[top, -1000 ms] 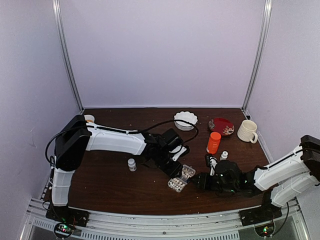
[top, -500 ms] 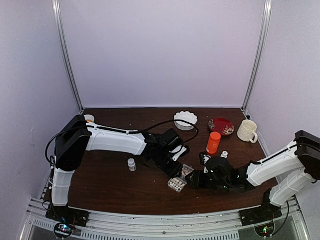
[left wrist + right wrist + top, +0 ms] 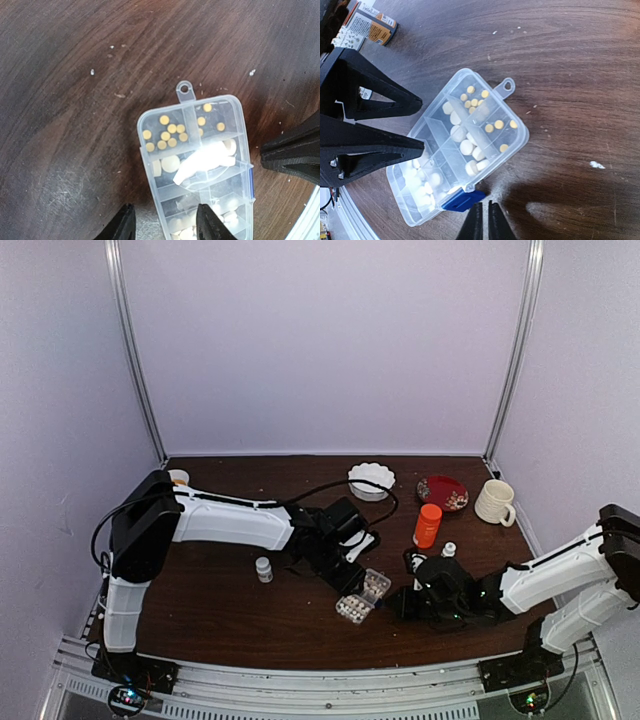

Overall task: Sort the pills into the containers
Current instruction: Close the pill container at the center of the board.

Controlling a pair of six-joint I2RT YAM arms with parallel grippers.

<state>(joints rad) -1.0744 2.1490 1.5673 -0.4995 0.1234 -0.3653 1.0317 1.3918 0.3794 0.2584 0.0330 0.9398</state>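
Observation:
The clear pill box (image 3: pixel 363 596) lies flat near the table's front, its lid down and a blue latch (image 3: pixel 462 199) on one long side. Its cells, the containers, hold whitish pills (image 3: pixel 466 146) and small yellow ones (image 3: pixel 165 132). My left gripper (image 3: pixel 167 222) stands open over one end of the box. One of its fingers (image 3: pixel 125 225) is beside the box's edge and the other is above the lid. My right gripper (image 3: pixel 485 204) is shut and empty, its tips just beside the blue latch, low over the wood.
An orange bottle (image 3: pixel 428 525) and a small white bottle (image 3: pixel 448 551) stand behind the right arm. Another small white bottle (image 3: pixel 263 569) stands left of the left gripper. A white scalloped dish (image 3: pixel 371 480), a red plate (image 3: pixel 442 492) and a cream mug (image 3: pixel 494 502) line the back.
My right gripper pushed in toward the box with its jaws apart, then drew back a little and shut. The left arm and the box have stayed put.

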